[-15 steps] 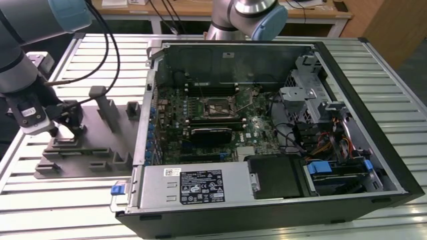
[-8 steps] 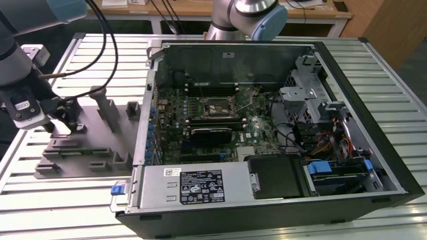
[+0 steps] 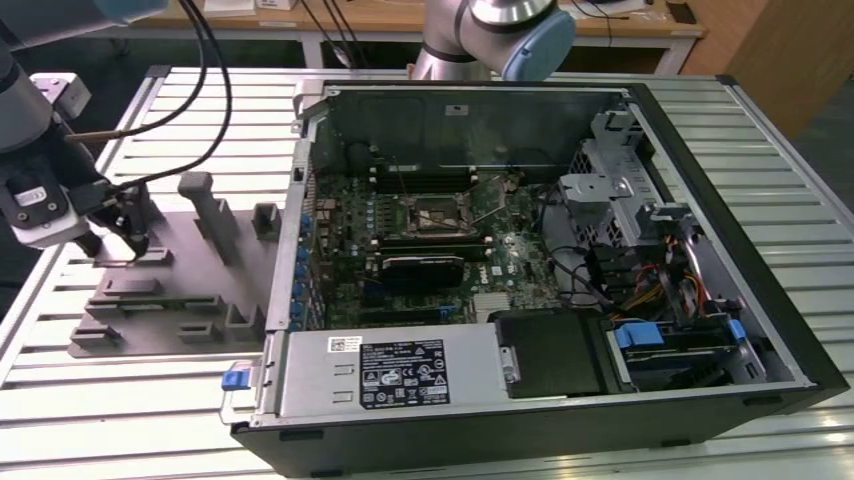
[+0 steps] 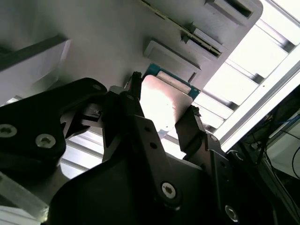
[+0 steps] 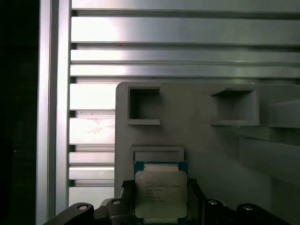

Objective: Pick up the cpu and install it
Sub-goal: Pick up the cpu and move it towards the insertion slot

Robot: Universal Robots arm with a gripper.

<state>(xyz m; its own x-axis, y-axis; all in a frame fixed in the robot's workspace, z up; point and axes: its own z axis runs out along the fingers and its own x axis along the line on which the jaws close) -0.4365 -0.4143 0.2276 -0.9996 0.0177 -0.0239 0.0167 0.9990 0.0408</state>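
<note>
Exterior view, slatted table (image 3: 120, 420), wooden desk (image 3: 387, 14), claw (image 3: 114, 252)

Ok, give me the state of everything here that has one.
cpu, held in the gripper, metal top up, not installed.
end effector, gripping the cpu.
computer case, on its side, side panel off, inside exposed.
motherboard socket, uncovered, no cooler on it.

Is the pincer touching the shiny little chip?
Yes. In both wrist views the pincer grips the cpu at its edges.
</note>
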